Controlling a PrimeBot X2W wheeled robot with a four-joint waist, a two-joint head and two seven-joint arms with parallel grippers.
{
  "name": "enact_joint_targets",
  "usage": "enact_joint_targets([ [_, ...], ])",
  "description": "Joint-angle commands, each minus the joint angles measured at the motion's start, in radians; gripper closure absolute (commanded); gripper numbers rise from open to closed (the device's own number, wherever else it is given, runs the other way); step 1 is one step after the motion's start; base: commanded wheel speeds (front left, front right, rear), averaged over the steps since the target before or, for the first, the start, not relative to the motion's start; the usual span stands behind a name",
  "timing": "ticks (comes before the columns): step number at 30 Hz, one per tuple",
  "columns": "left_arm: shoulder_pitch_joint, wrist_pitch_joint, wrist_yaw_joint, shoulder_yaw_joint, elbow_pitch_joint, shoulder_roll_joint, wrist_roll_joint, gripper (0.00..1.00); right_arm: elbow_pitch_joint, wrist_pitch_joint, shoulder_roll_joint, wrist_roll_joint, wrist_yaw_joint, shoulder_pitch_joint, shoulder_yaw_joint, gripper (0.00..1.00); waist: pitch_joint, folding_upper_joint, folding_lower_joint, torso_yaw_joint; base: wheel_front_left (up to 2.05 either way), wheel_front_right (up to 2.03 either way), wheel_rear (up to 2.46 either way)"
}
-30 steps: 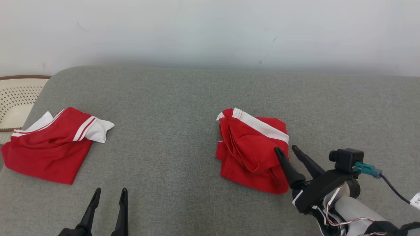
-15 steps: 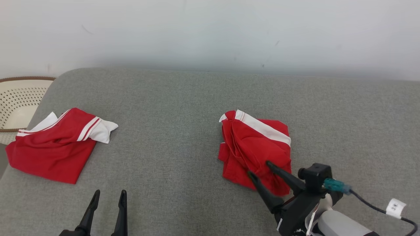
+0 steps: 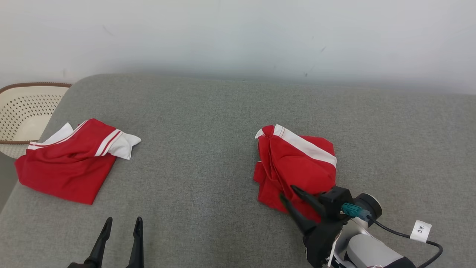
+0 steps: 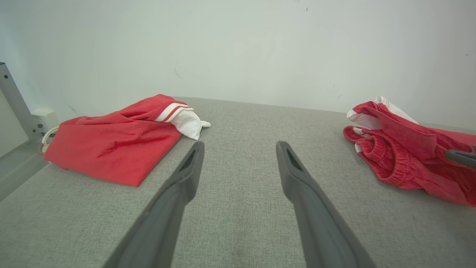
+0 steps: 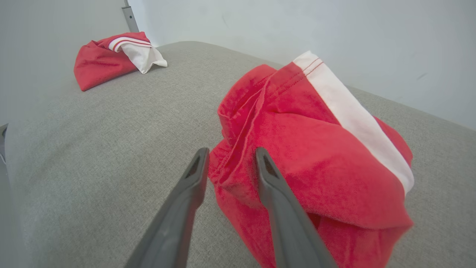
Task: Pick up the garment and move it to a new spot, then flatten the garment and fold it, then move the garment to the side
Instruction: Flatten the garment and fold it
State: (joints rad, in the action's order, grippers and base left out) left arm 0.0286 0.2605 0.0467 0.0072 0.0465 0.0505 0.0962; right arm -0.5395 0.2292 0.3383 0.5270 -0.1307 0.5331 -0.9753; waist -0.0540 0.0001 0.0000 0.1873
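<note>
Right wrist view: right fingers (image 5: 189, 193) straddle the garment's (image 5: 316, 156) near edge, grip uncertain; left fingers (image 4: 178, 193) apart over open cushion (image 4: 238, 123).

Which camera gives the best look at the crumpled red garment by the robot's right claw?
The right wrist view: the crumpled red garment is close up, its white stripe, seams and folds clear, one fold between the right gripper's fingers. The head view shows it nearly whole but smaller; the left wrist view, side-on at the edge.

Head overhead, wrists low, garment (image 3: 297, 163) shared
</note>
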Motion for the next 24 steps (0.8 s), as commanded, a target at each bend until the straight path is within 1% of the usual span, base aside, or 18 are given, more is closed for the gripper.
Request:
enact_joint_targets([
  [1, -0.009, 0.003, 0.000, 0.003, -0.003, 0.000, 0.002, 0.00, -0.005, 0.003, -0.005, -0.004, 0.000, 0.007, 0.003, 1.00, -0.001, -0.0001, 0.0000, 0.002, 0.00, 0.00, 0.00],
  [5, -0.010, 0.003, 0.000, 0.007, -0.004, 0.000, 0.001, 0.00, -0.042, 0.004, -0.028, -0.032, 0.000, 0.010, 0.020, 1.00, -0.005, -0.0001, 0.0000, 0.008, 0.00, 0.00, 0.00],
  [8, -0.009, 0.003, 0.000, 0.010, -0.003, 0.000, 0.003, 0.00, -0.041, 0.010, -0.049, -0.019, 0.000, 0.008, 0.032, 1.00, -0.008, -0.0001, 0.0000, 0.009, 0.00, 0.00, 0.00],
  [12, -0.007, 0.003, -0.002, 0.011, 0.000, 0.000, 0.004, 0.00, -0.011, 0.017, -0.066, 0.029, 0.000, -0.002, 0.038, 1.00, -0.008, -0.0001, 0.0000, 0.009, 0.00, 0.00, 0.00],
  [17, -0.002, 0.003, 0.001, 0.011, 0.006, 0.000, 0.009, 0.00, 0.024, 0.004, -0.081, 0.119, 0.000, -0.010, 0.034, 1.00, -0.008, -0.0001, 0.0000, 0.010, 0.00, 0.00, 0.00],
  [20, 0.004, 0.003, 0.001, 0.007, 0.009, 0.000, 0.013, 0.00, 0.017, -0.002, -0.086, 0.134, 0.000, -0.005, 0.032, 1.00, -0.008, -0.0001, 0.0000, 0.012, 0.00, 0.00, 0.00],
  [24, 0.008, 0.003, -0.001, 0.000, 0.011, 0.000, 0.012, 0.00, -0.004, 0.003, -0.114, 0.165, 0.000, -0.009, 0.040, 1.00, -0.007, -0.0001, 0.0000, 0.017, 0.00, 0.00, 0.00],
])
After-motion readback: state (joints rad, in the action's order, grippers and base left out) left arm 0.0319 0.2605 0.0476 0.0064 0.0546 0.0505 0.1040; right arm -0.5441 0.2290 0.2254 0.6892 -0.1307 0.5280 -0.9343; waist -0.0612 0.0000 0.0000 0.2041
